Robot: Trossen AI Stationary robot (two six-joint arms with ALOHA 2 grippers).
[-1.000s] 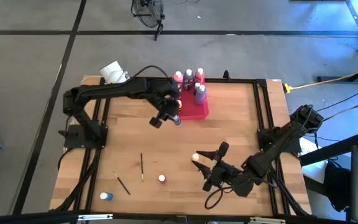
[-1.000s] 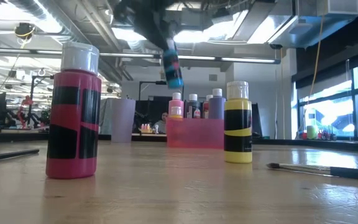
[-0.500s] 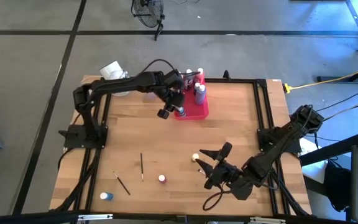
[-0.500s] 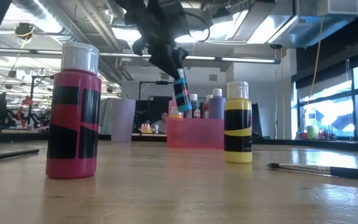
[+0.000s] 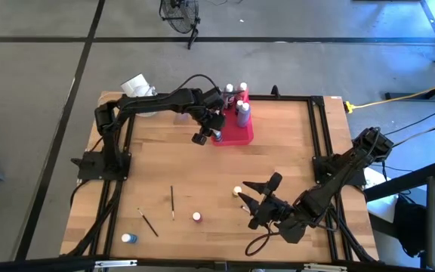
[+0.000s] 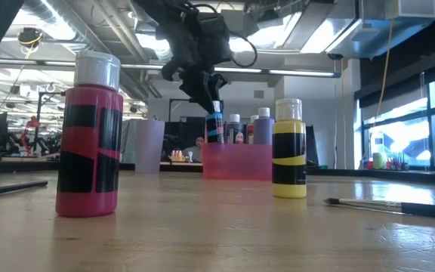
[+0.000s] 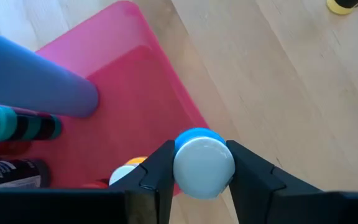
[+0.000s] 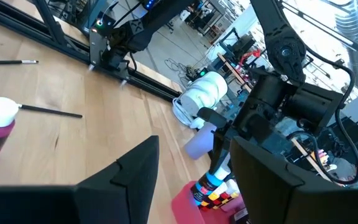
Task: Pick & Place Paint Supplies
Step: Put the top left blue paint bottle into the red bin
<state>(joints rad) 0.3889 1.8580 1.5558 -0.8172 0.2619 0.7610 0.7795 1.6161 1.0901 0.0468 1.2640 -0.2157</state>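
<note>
so the wooden table has a black frame around its edges. pink-red tray sits near the far edge, lilac cup a bit off to its side. a crumpled white thing lies at the far left corner.

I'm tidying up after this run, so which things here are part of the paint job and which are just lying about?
Job: blue bottle in the left gripper, yellow bottle, red bottle, brushes.
Lying about: lilac cup, white roll.
</note>
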